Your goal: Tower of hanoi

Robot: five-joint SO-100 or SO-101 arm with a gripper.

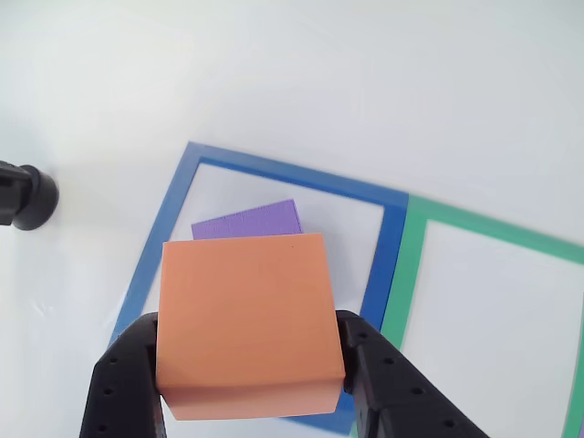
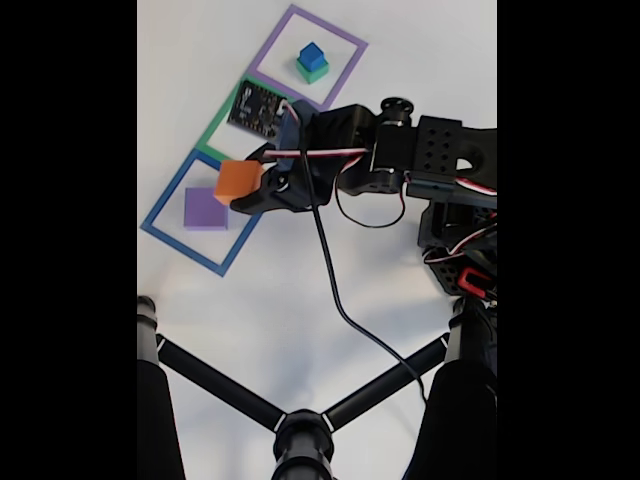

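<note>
While the pincer (image 1: pixel 251 365) clamps the orange foam block (image 1: pixel 245 315) by two opposite side faces, it hangs just above the purple block (image 2: pixel 205 209) inside the blue tape square (image 2: pixel 160 205). Matte, square and sharp-edged, the foam is probably light and slightly squashy, so a gentle mid-side grip suits. Blue-on-green blocks (image 2: pixel 313 61) sit well apart.

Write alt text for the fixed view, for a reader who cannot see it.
The gripper holds the orange block above the blue tape square, beside the purple block lying inside it. The blue block sits on the green block in the purple tape square.
</note>
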